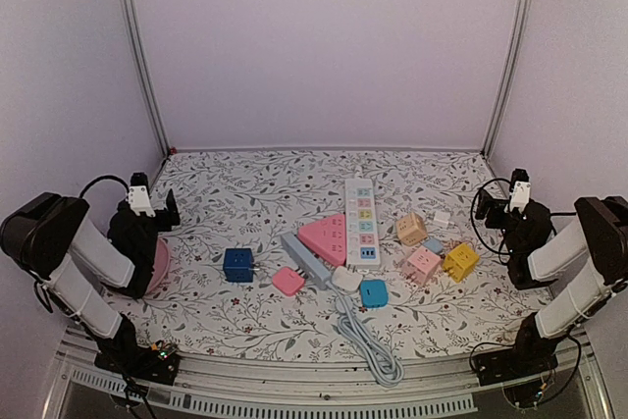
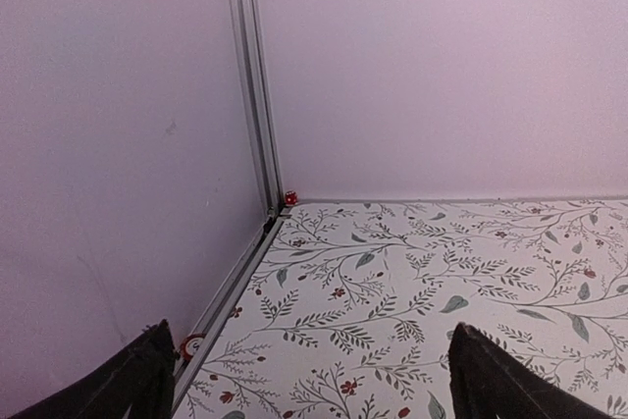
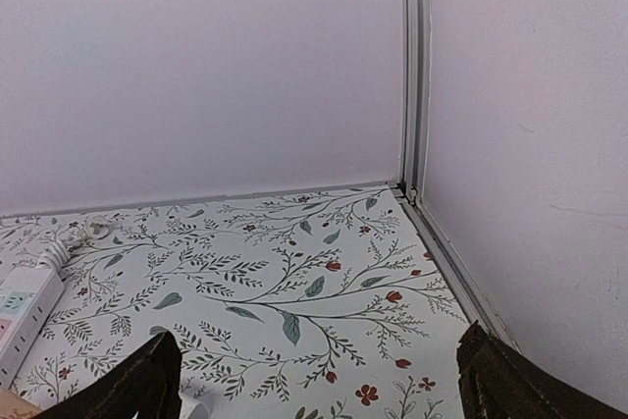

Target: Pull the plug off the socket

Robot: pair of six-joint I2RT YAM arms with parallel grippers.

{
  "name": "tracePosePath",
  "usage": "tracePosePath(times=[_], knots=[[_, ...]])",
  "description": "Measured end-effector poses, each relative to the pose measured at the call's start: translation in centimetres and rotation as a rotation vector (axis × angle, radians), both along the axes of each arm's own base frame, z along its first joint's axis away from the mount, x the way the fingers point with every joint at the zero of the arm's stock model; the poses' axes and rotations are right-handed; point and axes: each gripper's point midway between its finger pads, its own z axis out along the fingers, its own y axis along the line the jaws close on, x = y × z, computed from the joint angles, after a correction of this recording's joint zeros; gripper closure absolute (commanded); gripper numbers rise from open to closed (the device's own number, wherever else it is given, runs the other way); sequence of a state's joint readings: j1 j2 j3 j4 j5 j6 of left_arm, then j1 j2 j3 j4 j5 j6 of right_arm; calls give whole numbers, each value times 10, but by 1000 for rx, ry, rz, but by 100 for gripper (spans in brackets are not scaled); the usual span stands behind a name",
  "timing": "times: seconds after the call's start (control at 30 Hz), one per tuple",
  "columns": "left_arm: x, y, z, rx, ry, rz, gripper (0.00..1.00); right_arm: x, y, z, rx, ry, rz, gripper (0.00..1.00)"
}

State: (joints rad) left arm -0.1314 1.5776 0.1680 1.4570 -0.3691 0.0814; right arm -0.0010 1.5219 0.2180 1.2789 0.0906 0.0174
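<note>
My left gripper [image 2: 309,372] and right gripper [image 3: 319,372] hang spread wide and empty by the side edges of the floral table [image 1: 245,183], while the long white pastel-socketed power strip [image 1: 361,223] lies mid-surface.

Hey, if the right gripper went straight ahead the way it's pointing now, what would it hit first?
Nothing close: the right gripper, jaws open, faces bare floral mat, so probably the back wall near the corner post; depth is unclear.
</note>
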Motion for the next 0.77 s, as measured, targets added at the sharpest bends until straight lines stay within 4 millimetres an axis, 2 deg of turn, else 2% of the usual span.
tracePosePath(times=[0.43, 0.77], knots=[[3, 1, 3, -5, -8, 2, 3, 0, 0, 0, 0, 0, 1, 1], [3, 1, 3, -5, -7, 2, 3, 1, 8, 0, -36, 2, 49, 1]])
